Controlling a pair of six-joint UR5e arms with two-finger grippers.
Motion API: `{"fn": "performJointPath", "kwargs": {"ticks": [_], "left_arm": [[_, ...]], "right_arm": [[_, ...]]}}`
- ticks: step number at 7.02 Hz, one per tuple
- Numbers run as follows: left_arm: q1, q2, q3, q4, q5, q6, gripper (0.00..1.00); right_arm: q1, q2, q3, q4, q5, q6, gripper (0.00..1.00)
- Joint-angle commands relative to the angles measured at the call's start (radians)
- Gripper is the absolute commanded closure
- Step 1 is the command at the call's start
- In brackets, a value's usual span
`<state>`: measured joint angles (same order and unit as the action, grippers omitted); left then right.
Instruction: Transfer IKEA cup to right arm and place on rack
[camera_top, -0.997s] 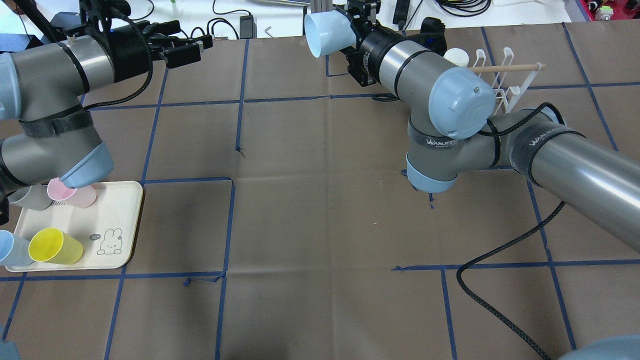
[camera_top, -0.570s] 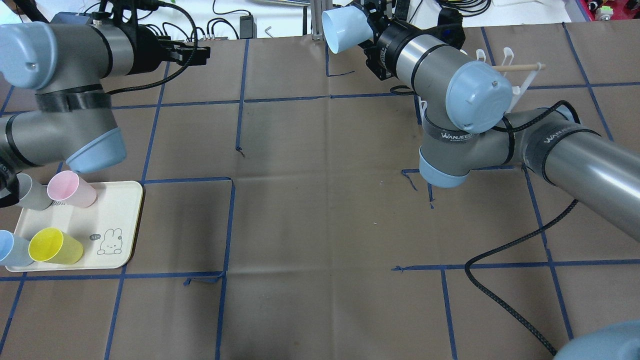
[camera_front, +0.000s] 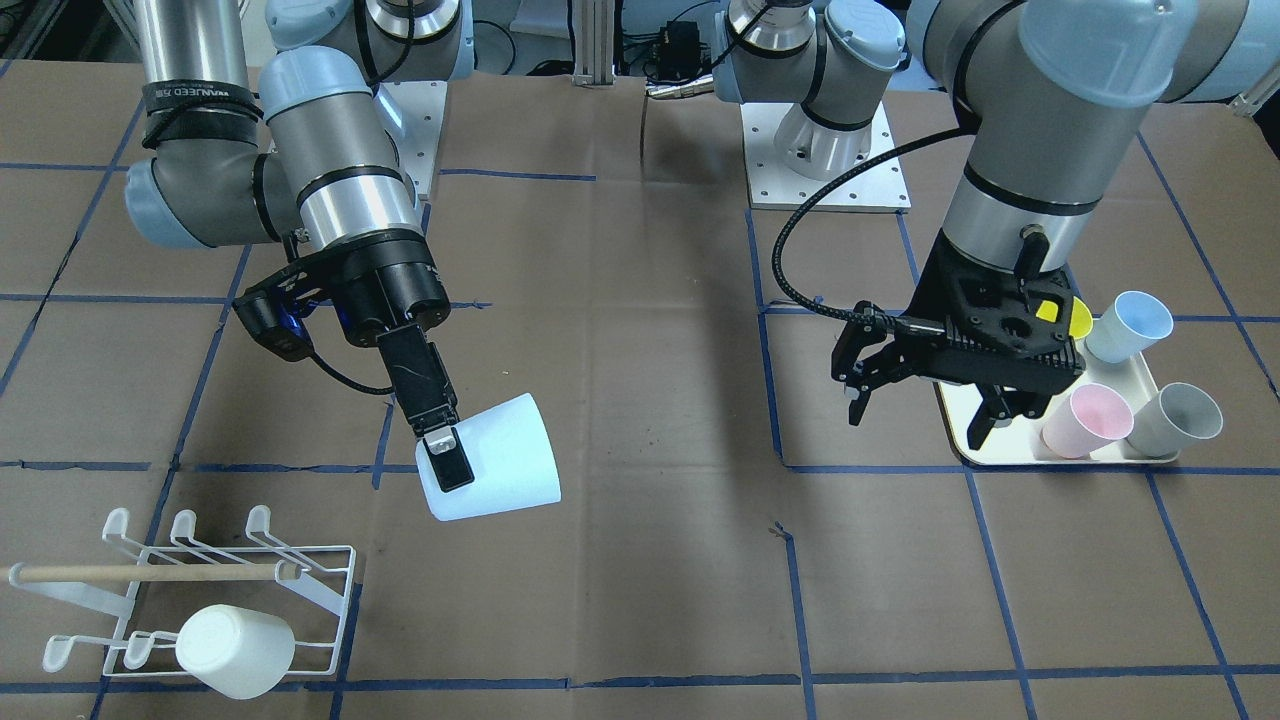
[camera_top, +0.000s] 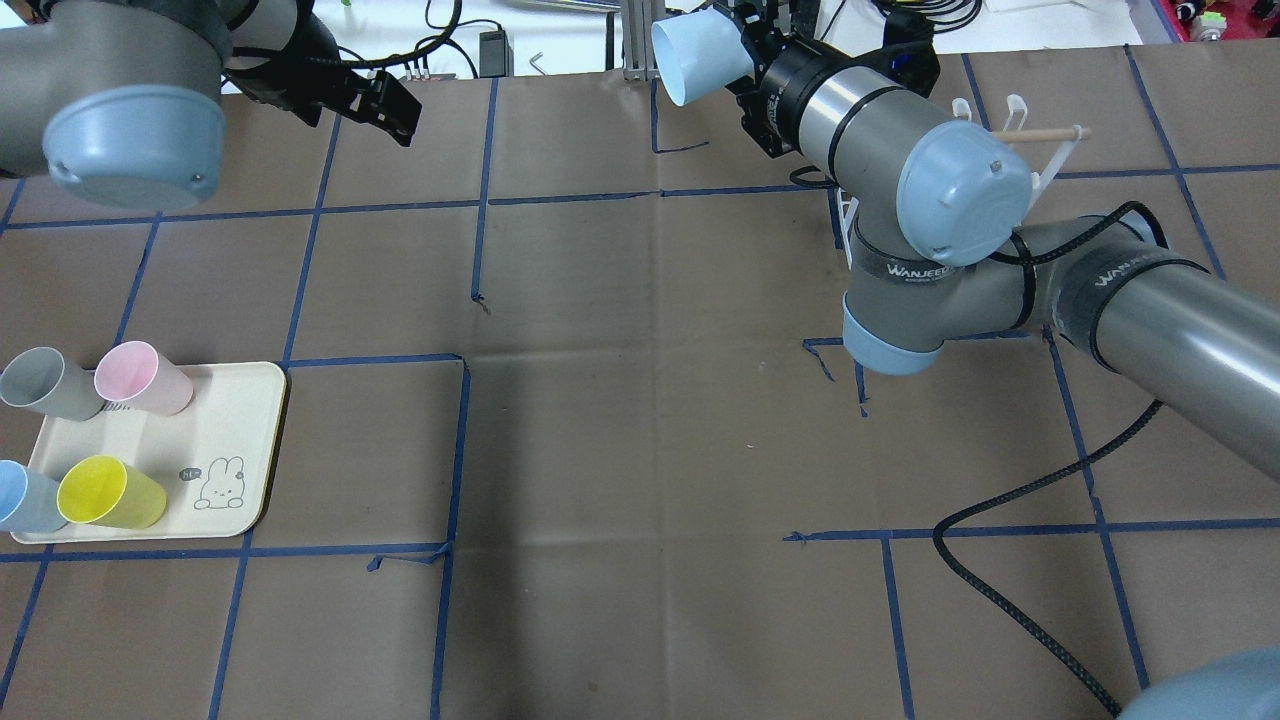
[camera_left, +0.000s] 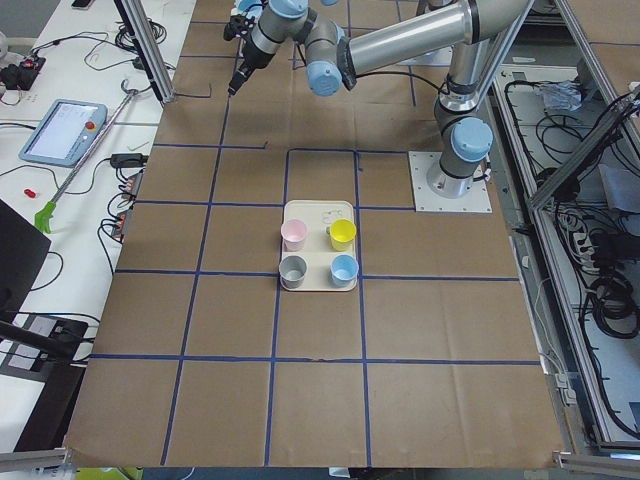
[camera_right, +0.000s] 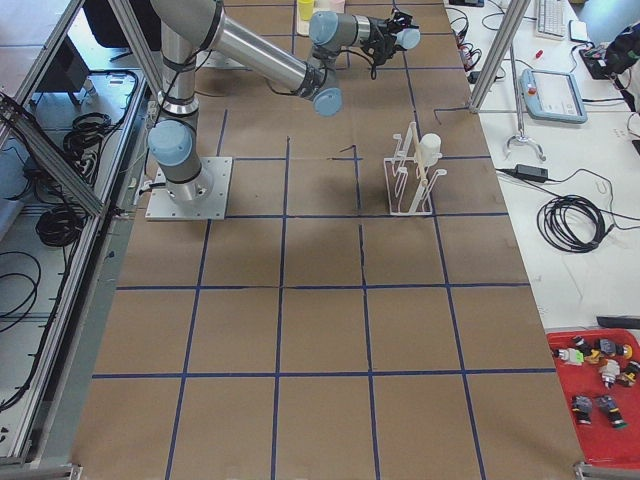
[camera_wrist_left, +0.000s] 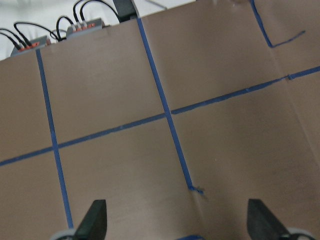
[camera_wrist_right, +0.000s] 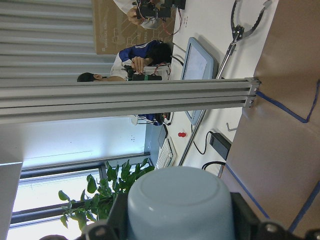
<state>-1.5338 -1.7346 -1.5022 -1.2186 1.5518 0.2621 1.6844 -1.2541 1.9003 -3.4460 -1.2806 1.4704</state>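
The IKEA cup (camera_front: 495, 460) is pale blue and lies tilted in my right gripper (camera_front: 447, 462), which is shut on its base end above the table. From above, the cup (camera_top: 693, 56) points its mouth to the left, with the right gripper (camera_top: 748, 42) behind it at the table's far edge. Its base (camera_wrist_right: 180, 205) fills the bottom of the right wrist view. The white wire rack (camera_front: 150, 573) stands apart from it, beyond the right arm (camera_top: 1040, 134). My left gripper (camera_front: 920, 405) hangs open and empty, its fingertips (camera_wrist_left: 95, 222) spread over bare paper.
A white cup (camera_front: 235, 650) hangs on the rack's near row. A cream tray (camera_top: 240, 420) holds pink (camera_top: 140, 378), grey (camera_top: 45, 382), yellow (camera_top: 105, 492) and blue (camera_top: 20, 497) cups. A black cable (camera_top: 1010, 560) loops over the table on the right.
My right gripper has carried the cup a little to the right along the far edge. The left arm has swung up and away from over the tray, its gripper still open.
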Motion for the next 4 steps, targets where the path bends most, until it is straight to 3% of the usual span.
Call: {"fn": "performJointPath", "kwargs": {"ticks": [1, 2, 3, 4], "left_arm": [[-0.008, 0.001, 0.153, -0.317, 0.042, -0.13, 0.01], [-0.008, 0.001, 0.184, -0.407, 0.047, -0.144, 0.01], [-0.009, 0.001, 0.191, -0.433, 0.072, -0.188, 0.01], [-0.02, 0.019, 0.179, -0.447, 0.083, -0.233, 0.01]], "right_arm": [[-0.003, -0.002, 0.0, 0.004, -0.005, -0.058, 0.89], [-0.003, -0.002, 0.0, 0.004, -0.005, -0.058, 0.89], [-0.009, -0.002, 0.002, 0.005, -0.047, -0.2, 0.9], [-0.009, -0.002, 0.002, 0.005, -0.048, -0.202, 0.9]]}}
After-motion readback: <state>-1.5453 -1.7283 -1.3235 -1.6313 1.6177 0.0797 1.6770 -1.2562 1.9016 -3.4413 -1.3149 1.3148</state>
